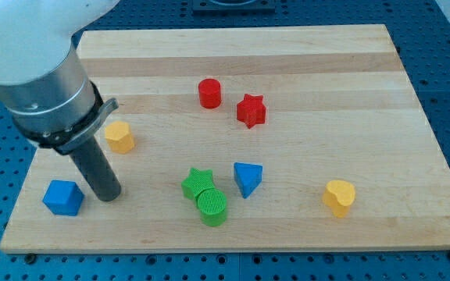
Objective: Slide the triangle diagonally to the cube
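The blue triangle (pixel 247 178) lies on the wooden board (pixel 303 70) a little right of the view's centre, toward the bottom. The blue cube (pixel 62 197) sits near the board's bottom left corner. My tip (pixel 107 195) rests on the board just right of the blue cube, with a small gap between them, and far left of the triangle. The green star (pixel 197 183) and the green cylinder (pixel 212 207) lie between my tip and the triangle.
A yellow hexagon-like block (pixel 119 136) sits above my tip. A red cylinder (pixel 209 93) and a red star (pixel 251 110) lie in the upper middle. A yellow heart (pixel 339 197) sits at the bottom right. The arm's large grey body (pixel 41 78) covers the upper left.
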